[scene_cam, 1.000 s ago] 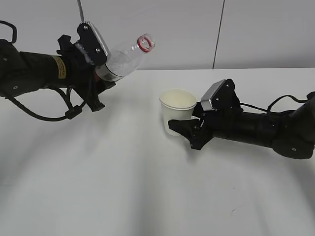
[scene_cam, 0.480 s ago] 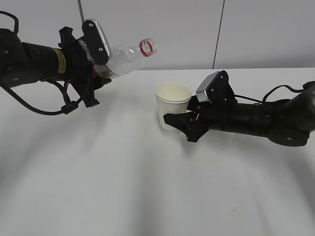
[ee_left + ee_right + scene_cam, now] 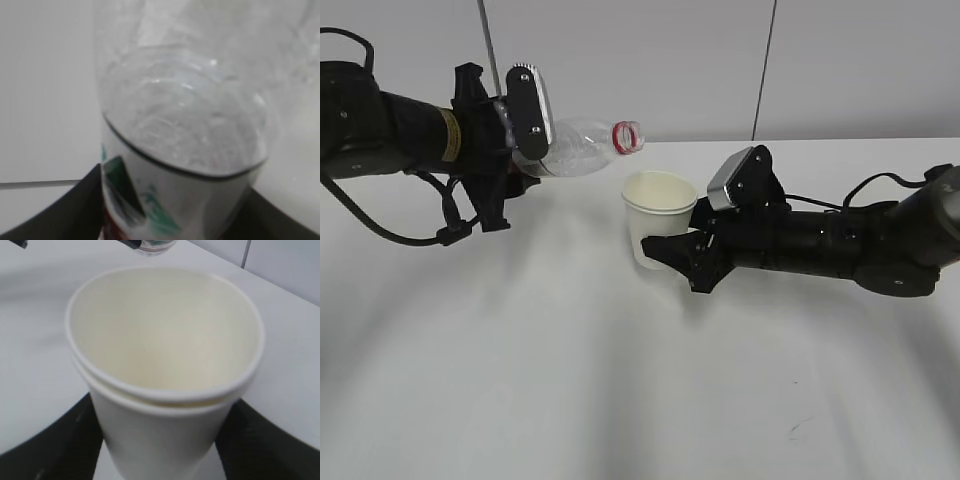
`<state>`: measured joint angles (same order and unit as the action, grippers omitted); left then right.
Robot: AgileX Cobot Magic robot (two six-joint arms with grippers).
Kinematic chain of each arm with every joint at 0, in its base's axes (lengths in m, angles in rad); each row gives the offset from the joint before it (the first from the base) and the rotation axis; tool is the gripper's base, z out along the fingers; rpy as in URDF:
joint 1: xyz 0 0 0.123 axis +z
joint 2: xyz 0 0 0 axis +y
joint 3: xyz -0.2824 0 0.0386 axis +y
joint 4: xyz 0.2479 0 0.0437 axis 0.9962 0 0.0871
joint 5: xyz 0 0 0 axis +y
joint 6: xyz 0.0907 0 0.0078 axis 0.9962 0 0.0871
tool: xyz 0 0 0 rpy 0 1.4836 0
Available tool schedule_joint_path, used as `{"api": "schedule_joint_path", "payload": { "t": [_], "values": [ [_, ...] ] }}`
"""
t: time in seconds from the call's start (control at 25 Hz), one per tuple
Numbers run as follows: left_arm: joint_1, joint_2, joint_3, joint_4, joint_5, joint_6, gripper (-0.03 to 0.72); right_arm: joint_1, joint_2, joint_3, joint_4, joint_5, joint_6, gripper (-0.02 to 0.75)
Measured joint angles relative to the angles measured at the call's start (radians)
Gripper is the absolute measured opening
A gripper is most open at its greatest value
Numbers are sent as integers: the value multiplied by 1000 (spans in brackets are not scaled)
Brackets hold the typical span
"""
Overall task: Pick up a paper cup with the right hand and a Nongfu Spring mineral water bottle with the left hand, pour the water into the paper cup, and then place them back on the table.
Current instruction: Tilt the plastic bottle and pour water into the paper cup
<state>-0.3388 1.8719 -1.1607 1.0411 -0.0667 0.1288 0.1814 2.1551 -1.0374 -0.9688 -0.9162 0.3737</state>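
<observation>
Above the white desk (image 3: 570, 380), on the left, the left pincer (image 3: 515, 140) was clenched around the lower body of the mineral water bottle (image 3: 582, 147), which lay tilted nearly level with its red-ringed open mouth pointing right, just above and beside the rim of the paper cup (image 3: 658, 232). On the right, the right pincer (image 3: 675, 250) grasped the paper cup by its lower wall, upright. From the left wrist, the bottle's (image 3: 185, 135) label showed white with green marks and a red strip at the bottom, but no writing could be read; clear water (image 3: 185, 140) sat inside above the label. From the right wrist, the cup (image 3: 165, 370) showed a doubled rim and a cream interior, with no water visible inside.
</observation>
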Motion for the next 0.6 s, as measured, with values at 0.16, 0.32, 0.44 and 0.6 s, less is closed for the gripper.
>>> {"api": "schedule_joint_path", "payload": {
  "t": [0.16,0.32,0.44,0.6],
  "values": [
    [0,0,-2,46,16,0,403,2,0,0,-9,0,14,486],
    [0,0,-30,62,45,0,403,2,0,0,-35,0,30,486],
    [0,0,-53,80,59,1,403,2,0,0,-47,0,32,486],
    [-3,0,-65,123,74,1,403,2,0,-5,-51,19,32,486]
  ]
}}
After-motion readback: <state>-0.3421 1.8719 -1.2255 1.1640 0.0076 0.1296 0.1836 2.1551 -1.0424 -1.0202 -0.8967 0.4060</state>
